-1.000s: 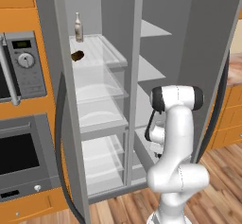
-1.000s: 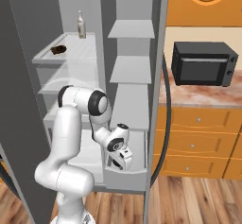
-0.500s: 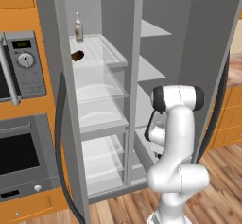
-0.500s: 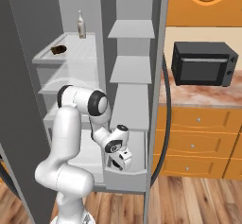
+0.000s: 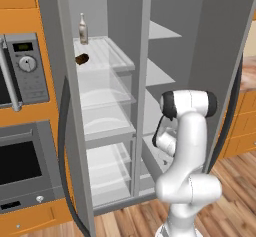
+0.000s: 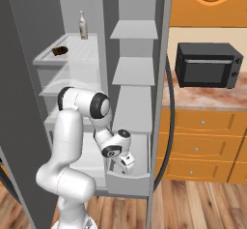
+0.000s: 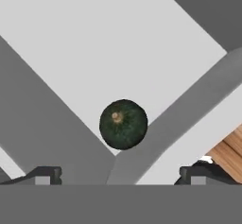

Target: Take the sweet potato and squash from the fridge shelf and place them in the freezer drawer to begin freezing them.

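Now squash (image 7: 123, 124): round, dark green, tan stem scar on top.

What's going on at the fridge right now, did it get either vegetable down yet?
The arm is reaching low into the freezer drawer. Its pincer stands open above the squash, which lies free on the drawer floor, near a corner of the low wall. The sweet potato is on the fridge shelf up top, near the bottle. So one vegetable is in; the other is yet to be fetched.
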Robot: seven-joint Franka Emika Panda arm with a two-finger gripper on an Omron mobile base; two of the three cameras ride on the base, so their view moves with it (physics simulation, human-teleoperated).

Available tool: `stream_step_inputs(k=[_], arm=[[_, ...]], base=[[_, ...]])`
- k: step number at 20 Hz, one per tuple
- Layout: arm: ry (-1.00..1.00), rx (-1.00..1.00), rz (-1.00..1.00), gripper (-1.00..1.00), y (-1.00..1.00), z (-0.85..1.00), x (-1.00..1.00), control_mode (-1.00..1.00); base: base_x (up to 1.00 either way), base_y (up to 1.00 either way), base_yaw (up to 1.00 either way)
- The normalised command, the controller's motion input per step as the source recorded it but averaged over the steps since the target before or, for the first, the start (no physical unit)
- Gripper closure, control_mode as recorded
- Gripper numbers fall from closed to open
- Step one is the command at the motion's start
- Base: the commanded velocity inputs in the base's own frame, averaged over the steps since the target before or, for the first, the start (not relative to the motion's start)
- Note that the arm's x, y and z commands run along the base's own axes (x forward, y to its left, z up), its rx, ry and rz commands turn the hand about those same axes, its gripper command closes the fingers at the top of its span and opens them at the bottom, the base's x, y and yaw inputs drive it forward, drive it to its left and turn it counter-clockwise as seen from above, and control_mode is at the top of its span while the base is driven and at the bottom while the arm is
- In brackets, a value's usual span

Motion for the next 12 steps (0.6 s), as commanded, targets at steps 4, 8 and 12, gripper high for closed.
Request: stream_step_inputs(k=[4, 8, 12], arm=[[-0.08, 0.0, 0.0, -1.0, 0.02, 0.69, -0.66, -1.0], [-0.02, 0.0, 0.0, -1.0, 0.06, 1.0, -0.53, -1.0], [0.0, 0.0, 0.0, -1.0, 0.08, 1.0, -0.12, -1.0]], base=[[0.0, 0.0, 0.0], [0.0, 0.0, 0.0], [0.0, 0.0, 0.0]])
